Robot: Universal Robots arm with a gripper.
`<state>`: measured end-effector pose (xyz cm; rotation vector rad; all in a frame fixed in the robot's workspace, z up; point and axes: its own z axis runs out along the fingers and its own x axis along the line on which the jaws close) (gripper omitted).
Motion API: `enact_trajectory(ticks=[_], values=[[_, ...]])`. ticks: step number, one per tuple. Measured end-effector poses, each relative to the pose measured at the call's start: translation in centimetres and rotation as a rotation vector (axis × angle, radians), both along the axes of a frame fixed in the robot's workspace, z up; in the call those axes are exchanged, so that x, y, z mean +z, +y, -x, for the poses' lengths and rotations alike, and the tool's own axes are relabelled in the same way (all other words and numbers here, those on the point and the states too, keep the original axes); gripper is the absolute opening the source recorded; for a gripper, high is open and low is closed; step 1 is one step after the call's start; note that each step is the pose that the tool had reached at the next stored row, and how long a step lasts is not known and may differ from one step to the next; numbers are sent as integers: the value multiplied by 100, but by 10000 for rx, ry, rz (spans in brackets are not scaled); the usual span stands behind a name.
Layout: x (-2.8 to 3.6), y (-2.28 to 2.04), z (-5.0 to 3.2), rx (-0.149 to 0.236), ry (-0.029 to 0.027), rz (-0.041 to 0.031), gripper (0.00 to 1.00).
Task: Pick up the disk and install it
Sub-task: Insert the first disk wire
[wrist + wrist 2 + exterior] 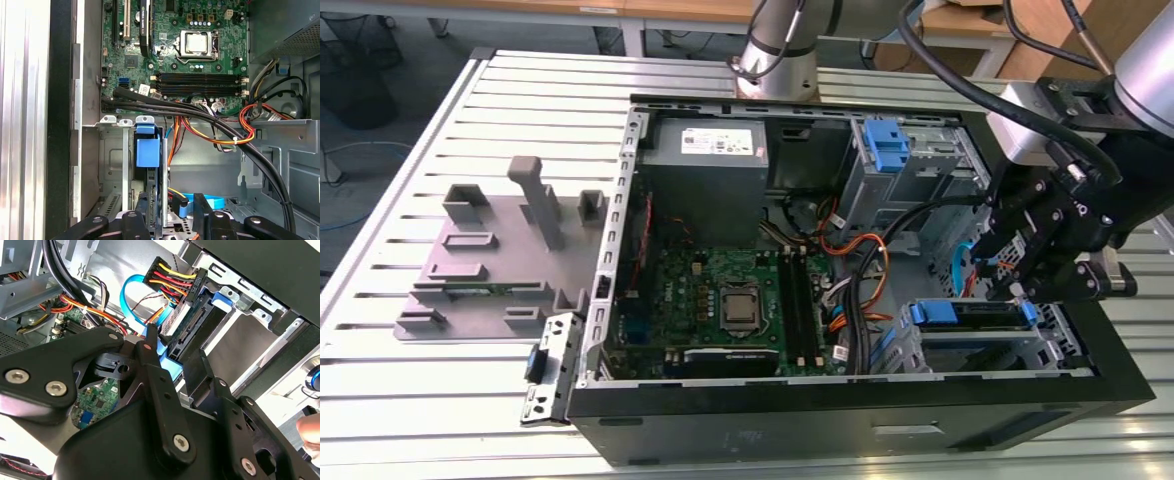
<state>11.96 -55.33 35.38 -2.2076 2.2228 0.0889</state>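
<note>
We see the silver-grey metal disk with blue plastic rails (981, 316) edge-on only; the grey metal drive cage (987, 352) at the exterior view's near right hides its face. The black end effector (172, 209) runs off the frame in the first wrist view. A pale blurred shape (308, 429) in the second wrist view we cannot identify.

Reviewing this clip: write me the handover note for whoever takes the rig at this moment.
End effector: down at the grey metal drive cage inside the open black computer case; grip cannot be told.
Disk: silver-grey hard drive with blue plastic rails, on edge in a cage slot, at the end effector.
Done: disk is in the cage.
Left: full seating unconfirmed; end effector not yet withdrawn.
</note>
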Motion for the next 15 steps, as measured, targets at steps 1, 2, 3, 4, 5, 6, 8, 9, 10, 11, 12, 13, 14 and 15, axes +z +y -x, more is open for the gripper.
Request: enact_trajectory(ticks=[1,2,3,4,5,6,8,9,10,11,12,13,14,15], values=[[0,0,0,0,0,0,48],[0,0,0,0,0,0,48],[-1,0,0,0,0,0,48],[0,0,0,0,0,0,48],[-1,0,0,0,0,-1,48],[-1,0,0,0,0,0,48],[-1,0,0,0,0,0,48],[-1,0,0,0,0,0,48],[-12,0,-129,0,0,0,48],[-12,0,-172,-1,0,-1,48],[-12,0,-173,0,0,0,48],[-12,0,-185,0,0,0,48],[-12,0,-196,0,0,0,48],[-12,0,-198,0,0,0,48]])
